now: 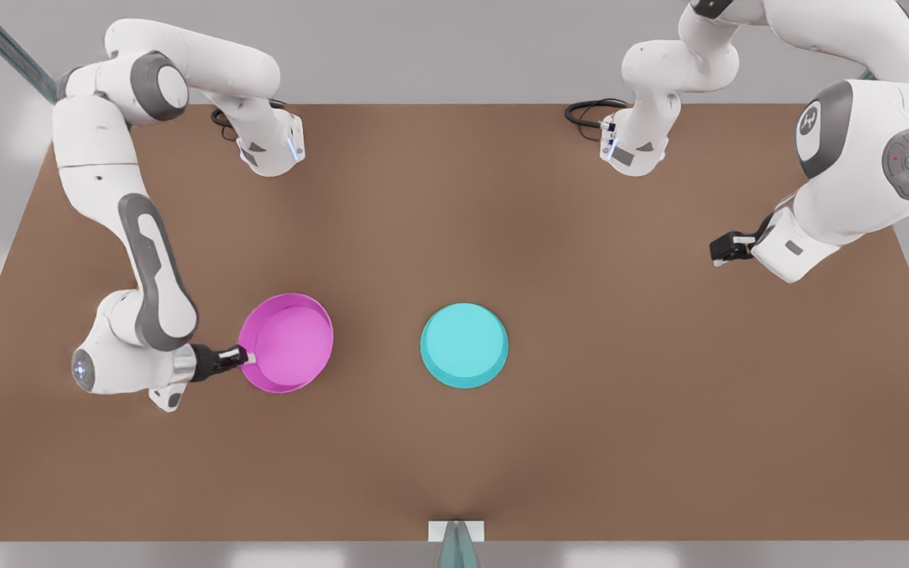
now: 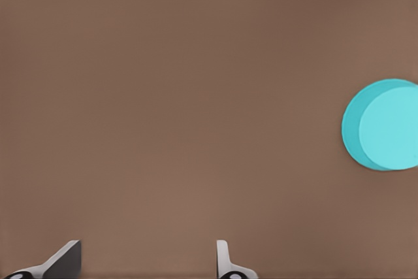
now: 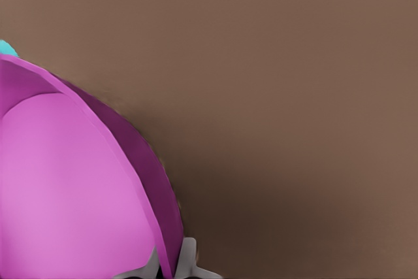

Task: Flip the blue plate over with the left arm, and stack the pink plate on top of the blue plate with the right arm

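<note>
The blue plate (image 1: 464, 345) lies bottom up on the brown table, near the middle; it also sits at the edge of the left wrist view (image 2: 385, 125). The pink plate (image 1: 287, 343) is at the front view's left, inside up and slightly tilted. My right gripper (image 1: 245, 359) is shut on the pink plate's rim on the side away from the blue plate, and the right wrist view has the rim (image 3: 166, 227) pinched between the fingers (image 3: 189, 256). My left gripper (image 1: 727, 248) waits open, with nothing between its fingers (image 2: 65, 258), far off at the front view's right.
Both arm bases (image 1: 269, 146) (image 1: 632, 150) stand at the table's back edge with black cable (image 1: 589, 114) beside them. A small grey post (image 1: 454, 540) sits at the front edge. Bare table (image 1: 454, 221) lies between and around the plates.
</note>
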Controlling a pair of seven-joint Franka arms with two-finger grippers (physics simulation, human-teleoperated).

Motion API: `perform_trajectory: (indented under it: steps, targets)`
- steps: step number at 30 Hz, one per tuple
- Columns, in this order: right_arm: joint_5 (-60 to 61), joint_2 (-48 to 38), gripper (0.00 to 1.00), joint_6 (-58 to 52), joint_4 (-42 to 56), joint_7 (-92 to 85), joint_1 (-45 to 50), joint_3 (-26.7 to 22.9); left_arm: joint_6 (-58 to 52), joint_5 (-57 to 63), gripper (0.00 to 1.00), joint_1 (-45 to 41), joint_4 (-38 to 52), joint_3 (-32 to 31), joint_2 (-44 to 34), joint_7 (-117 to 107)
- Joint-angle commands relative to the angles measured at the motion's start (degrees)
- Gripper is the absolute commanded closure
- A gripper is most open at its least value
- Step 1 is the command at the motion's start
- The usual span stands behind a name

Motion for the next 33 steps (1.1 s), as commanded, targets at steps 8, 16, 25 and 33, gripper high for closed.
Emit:
perform_trajectory:
  steps: [8, 16, 25, 33]
  targets:
    - [6.1, 1.2, 0.79, 5.1, 2.5, 62.4, 17.7, -0.5, 0.1, 0.1, 0.0, 0.0, 0.0, 0.0, 0.1, 2.2]
    - [6.1, 2.6, 0.79, 12.7, 4.1, 71.8, 32.7, -8.2, -0.2, 0.0, 0.0, 0.0, 1.2, -0.1, 0.2, 2.2]
    - [6.0, 4.9, 0.79, 18.6, 6.7, 75.3, 39.2, -9.3, -2.4, -0.4, 0.0, 0.0, 1.2, 0.0, 2.8, 4.0]
    - [6.0, 3.3, 0.4, 20.5, 4.5, 74.6, 38.8, -9.3, -3.6, -1.9, 0.0, -0.1, 0.7, -0.1, 3.9, 3.9]
